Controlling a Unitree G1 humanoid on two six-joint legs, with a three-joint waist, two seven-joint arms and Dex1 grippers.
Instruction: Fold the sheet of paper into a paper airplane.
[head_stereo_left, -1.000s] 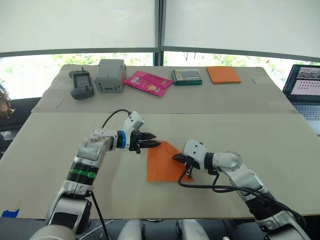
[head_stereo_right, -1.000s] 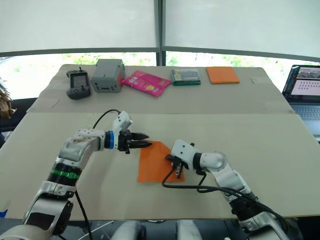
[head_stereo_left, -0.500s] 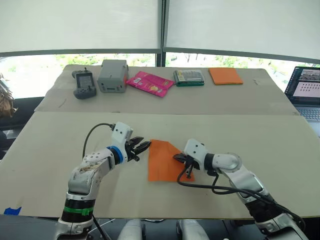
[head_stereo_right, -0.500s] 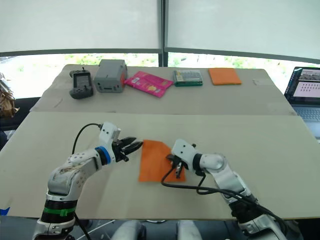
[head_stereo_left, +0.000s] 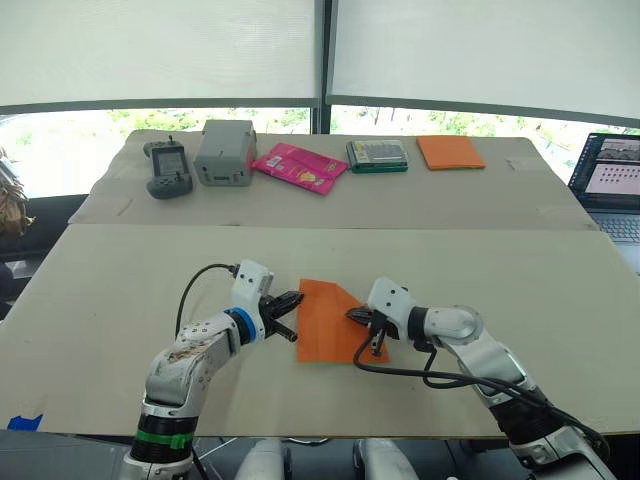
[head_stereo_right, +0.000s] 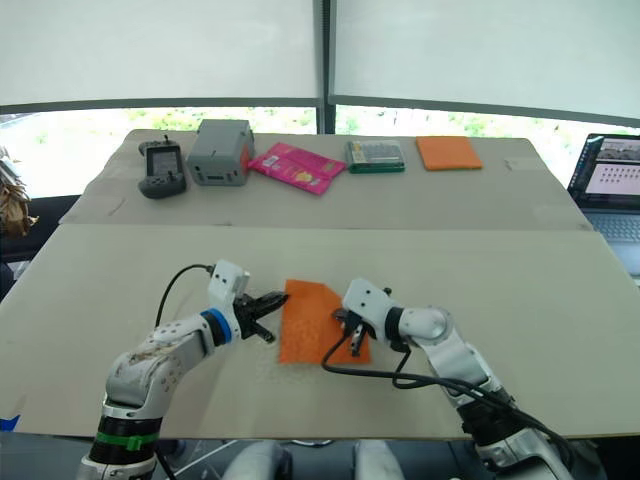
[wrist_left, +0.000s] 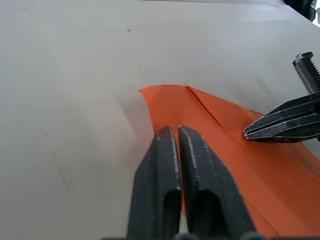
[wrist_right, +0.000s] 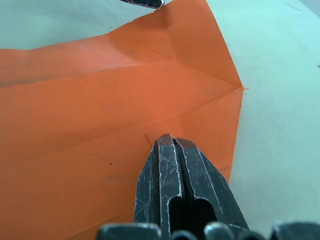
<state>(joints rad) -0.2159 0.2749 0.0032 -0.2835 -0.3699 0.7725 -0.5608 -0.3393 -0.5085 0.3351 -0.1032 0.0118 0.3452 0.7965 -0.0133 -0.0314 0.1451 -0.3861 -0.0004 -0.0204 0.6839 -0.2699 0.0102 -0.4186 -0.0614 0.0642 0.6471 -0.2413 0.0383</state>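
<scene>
Nearest to me, both hands work the sheet of paper (head_stereo_left: 325, 322), which lies flat on the near table (head_stereo_left: 100, 300) at its middle, just ahead of me at 12 o'clock. One corner is already folded in, so the far edge slants and creases run across the sheet. My right hand (head_stereo_left: 368, 320) has its fingers closed together, tips pressed down on the sheet's 3 o'clock side, pinning it rather than pinching it. My left hand (head_stereo_left: 289, 302) sits at the sheet's 9 o'clock edge; in the left wrist view its two fingers (wrist_left: 165, 165) are shut side by side with the tip at the paper's border, gripping nothing.

I judge this an early step: one corner fold is made and the matching corner on my left side comes next. That calls for working a fingertip under the thin edge, lifting it and sweeping it toward the centre crease while the right hand holds the sheet from sliding.

Farther off, on the far table at 11 to 1 o'clock, stand a grey handheld controller (head_stereo_left: 167, 168), a grey box (head_stereo_left: 223, 151), a pink packet (head_stereo_left: 300, 166), a green case (head_stereo_left: 377, 154) and an orange pad (head_stereo_left: 449, 151). A laptop (head_stereo_left: 610, 180) sits at 2 o'clock. I can read no writing on any of these.
</scene>
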